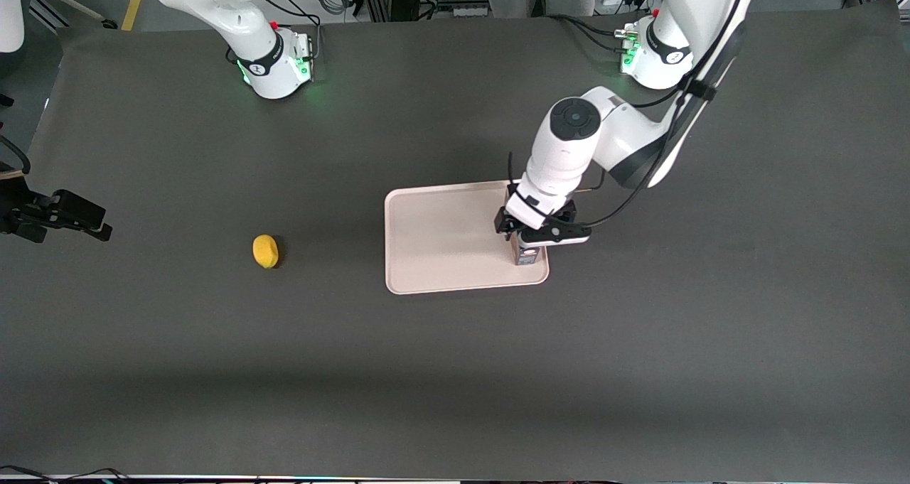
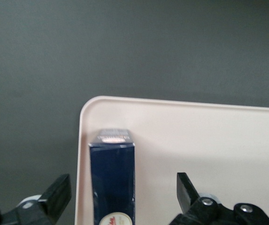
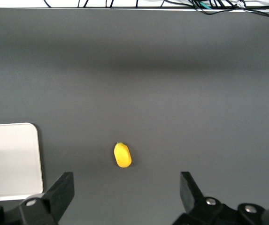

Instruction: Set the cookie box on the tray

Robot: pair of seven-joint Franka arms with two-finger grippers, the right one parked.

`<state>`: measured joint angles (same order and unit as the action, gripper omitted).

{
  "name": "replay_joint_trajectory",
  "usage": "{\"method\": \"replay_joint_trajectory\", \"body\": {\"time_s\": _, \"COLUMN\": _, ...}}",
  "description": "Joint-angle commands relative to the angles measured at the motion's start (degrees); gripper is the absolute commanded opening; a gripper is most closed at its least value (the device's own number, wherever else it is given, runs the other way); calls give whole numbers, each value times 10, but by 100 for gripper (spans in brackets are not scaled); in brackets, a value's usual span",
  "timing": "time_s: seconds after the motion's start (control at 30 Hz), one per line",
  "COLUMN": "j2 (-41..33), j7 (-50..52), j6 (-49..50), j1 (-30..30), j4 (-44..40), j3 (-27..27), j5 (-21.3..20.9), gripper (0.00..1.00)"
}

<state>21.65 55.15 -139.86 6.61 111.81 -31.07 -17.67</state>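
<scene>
The cookie box [image 2: 113, 178], a dark navy carton with a round white logo, lies on the pale pinkish tray [image 2: 209, 140], close along the rim at the working arm's end. My left gripper [image 2: 123, 187] hovers over it, open. Its black fingers [image 2: 59, 192] stand apart from the carton, with a gap on each side. From the front, the gripper [image 1: 530, 246] covers most of the cookie box [image 1: 527, 258], whose end shows near the tray [image 1: 441, 242] corner nearer the camera.
A small yellow rounded lump [image 1: 266, 251] lies on the dark table mat toward the parked arm's end, well away from the tray; the same lump [image 3: 122, 155] and a corner of the tray [image 3: 12, 159] show in the right wrist view.
</scene>
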Motion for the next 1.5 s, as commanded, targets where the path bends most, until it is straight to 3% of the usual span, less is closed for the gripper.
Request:
{"method": "replay_joint_trajectory", "body": {"time_s": 0.0, "j2": -50, "j7": -78, "j6": 34, "j1": -27, "j4": 3, "j3": 3, "j5": 30, "gripper": 100}}
{"method": "replay_joint_trajectory", "body": {"time_s": 0.33, "j2": -143, "j7": -282, "j6": 176, "j1": -55, "j4": -40, "j3": 89, "j5": 162, "gripper": 100}}
{"method": "replay_joint_trajectory", "body": {"time_s": 0.57, "j2": -191, "j7": -355, "j6": 302, "j1": -67, "j4": -82, "j3": 155, "j5": 161, "gripper": 100}}
{"method": "replay_joint_trajectory", "body": {"time_s": 0.83, "j2": -245, "j7": -456, "j6": 366, "j1": -92, "j4": -81, "j3": 219, "j5": 162, "gripper": 100}}
{"method": "replay_joint_trajectory", "body": {"time_s": 1.03, "j2": -278, "j7": -471, "j6": 398, "j1": -124, "j4": -80, "j3": 228, "j5": 164, "gripper": 100}}
{"method": "replay_joint_trajectory", "body": {"time_s": 1.47, "j2": -313, "j7": -508, "j6": 432, "j1": -125, "j4": -77, "j3": 268, "j5": 164, "gripper": 100}}
